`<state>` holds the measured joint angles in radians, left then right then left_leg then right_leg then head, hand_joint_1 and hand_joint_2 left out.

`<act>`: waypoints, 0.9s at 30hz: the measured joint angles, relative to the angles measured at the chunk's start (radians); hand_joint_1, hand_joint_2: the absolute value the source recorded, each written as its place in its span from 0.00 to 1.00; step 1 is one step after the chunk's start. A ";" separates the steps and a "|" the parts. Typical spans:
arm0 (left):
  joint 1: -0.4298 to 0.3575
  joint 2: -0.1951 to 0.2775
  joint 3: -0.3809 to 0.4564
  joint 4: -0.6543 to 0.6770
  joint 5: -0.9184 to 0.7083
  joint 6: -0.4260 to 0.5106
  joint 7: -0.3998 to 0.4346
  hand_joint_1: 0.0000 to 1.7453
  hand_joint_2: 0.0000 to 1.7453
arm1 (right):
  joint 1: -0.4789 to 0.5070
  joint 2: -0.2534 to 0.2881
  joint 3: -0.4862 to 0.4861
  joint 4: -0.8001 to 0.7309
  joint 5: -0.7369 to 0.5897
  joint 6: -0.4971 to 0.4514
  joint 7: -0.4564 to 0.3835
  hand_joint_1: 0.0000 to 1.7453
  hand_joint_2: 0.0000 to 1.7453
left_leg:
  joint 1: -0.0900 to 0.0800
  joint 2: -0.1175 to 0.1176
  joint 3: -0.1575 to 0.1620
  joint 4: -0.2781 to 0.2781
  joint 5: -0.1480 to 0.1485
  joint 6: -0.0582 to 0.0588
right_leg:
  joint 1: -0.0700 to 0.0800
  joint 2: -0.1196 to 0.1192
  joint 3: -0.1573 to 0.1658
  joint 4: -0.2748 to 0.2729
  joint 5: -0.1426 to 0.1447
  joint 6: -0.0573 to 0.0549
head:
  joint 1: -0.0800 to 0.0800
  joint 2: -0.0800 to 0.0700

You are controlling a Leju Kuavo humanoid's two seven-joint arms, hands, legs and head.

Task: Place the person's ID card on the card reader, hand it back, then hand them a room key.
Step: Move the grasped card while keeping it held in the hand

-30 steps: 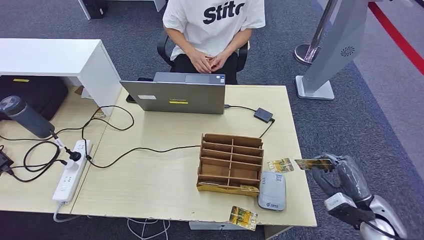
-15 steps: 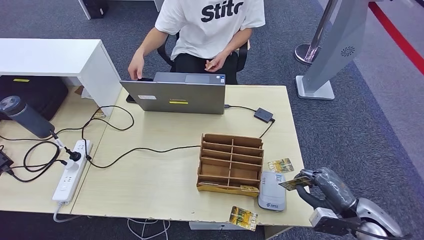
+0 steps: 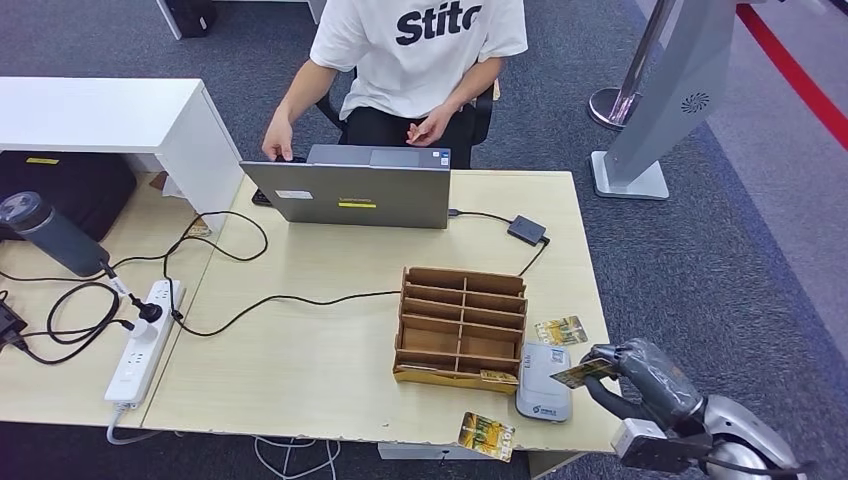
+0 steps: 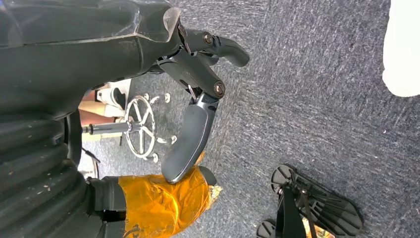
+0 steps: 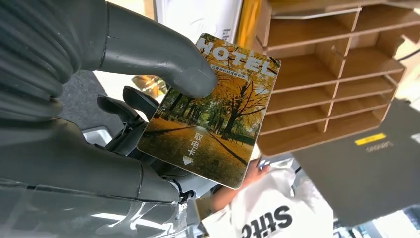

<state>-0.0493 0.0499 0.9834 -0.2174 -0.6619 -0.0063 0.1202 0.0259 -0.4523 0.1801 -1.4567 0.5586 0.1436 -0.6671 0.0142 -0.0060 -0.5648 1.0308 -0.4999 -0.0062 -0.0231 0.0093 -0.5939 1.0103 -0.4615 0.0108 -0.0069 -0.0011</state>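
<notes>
Right wrist view: right hand (image 5: pixel 99 99) pinches the hotel card (image 5: pixel 210 111) under its thumb; left hand (image 4: pixel 148 74) holds nothing, fingers apart.

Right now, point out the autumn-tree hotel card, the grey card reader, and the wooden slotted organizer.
autumn-tree hotel card (image 5: pixel 213 114), right wrist view, printed face.
grey card reader (image 3: pixel 544 382), head view, top face.
wooden slotted organizer (image 3: pixel 462 322), head view, middle divider.

Grey-blue carpet (image 3: pixel 690 250) covers the floor, with a red stripe (image 3: pixel 795 70) crossing its far right corner. A pale wooden table (image 3: pixel 300 350) fills the middle; a white desk (image 3: pixel 100 115) adjoins its far left corner. A grey stand (image 3: pixel 660 100) rises beyond its right edge.
</notes>
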 joint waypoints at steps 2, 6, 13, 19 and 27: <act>-0.001 0.001 -0.001 0.000 -0.006 -0.005 -0.012 0.00 1.00 | -0.011 -0.012 0.027 0.010 -0.007 -0.005 0.012 1.00 1.00 | 0.000 0.000 0.000 0.000 0.000 0.000 | 0.000 0.000 0.000 0.000 0.000 0.000 | 0.000 0.000; -0.001 0.002 -0.001 0.000 -0.017 -0.017 -0.039 0.00 1.00 | -0.026 -0.042 0.078 0.025 -0.013 -0.015 0.040 1.00 1.00 | 0.000 0.000 0.000 0.000 0.000 0.000 | 0.000 0.000 0.000 0.000 0.000 0.000 | 0.000 0.000; -0.002 0.004 -0.001 0.000 -0.031 -0.024 -0.051 0.00 1.00 | -0.071 -0.075 0.159 0.072 0.009 -0.015 0.088 1.00 1.00 | 0.000 0.000 0.000 0.000 0.000 0.000 | 0.000 0.000 0.000 0.000 0.000 0.000 | 0.000 0.000; -0.002 0.006 -0.001 0.000 -0.041 -0.027 -0.048 0.00 1.00 | -0.107 -0.090 0.213 0.114 0.014 -0.019 0.108 1.00 1.00 | 0.000 0.000 0.000 0.000 0.000 0.000 | 0.000 0.000 0.000 0.000 0.000 0.000 | 0.000 0.000; -0.005 0.009 -0.001 0.000 -0.064 -0.023 0.008 0.00 1.00 | -0.166 -0.094 0.287 0.171 0.020 -0.049 0.145 1.00 1.00 | 0.000 0.000 0.000 0.000 0.000 0.000 | 0.000 0.000 0.000 0.000 0.000 0.000 | 0.000 0.000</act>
<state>-0.0546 0.0588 0.9827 -0.2174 -0.7260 -0.0291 0.1281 -0.1402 -0.5467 0.4672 -1.2855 0.5788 0.0946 -0.5224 0.0142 -0.0064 -0.5647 1.0308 -0.4995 -0.0058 -0.0232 0.0089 -0.5938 1.0104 -0.4615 0.0108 -0.0069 -0.0011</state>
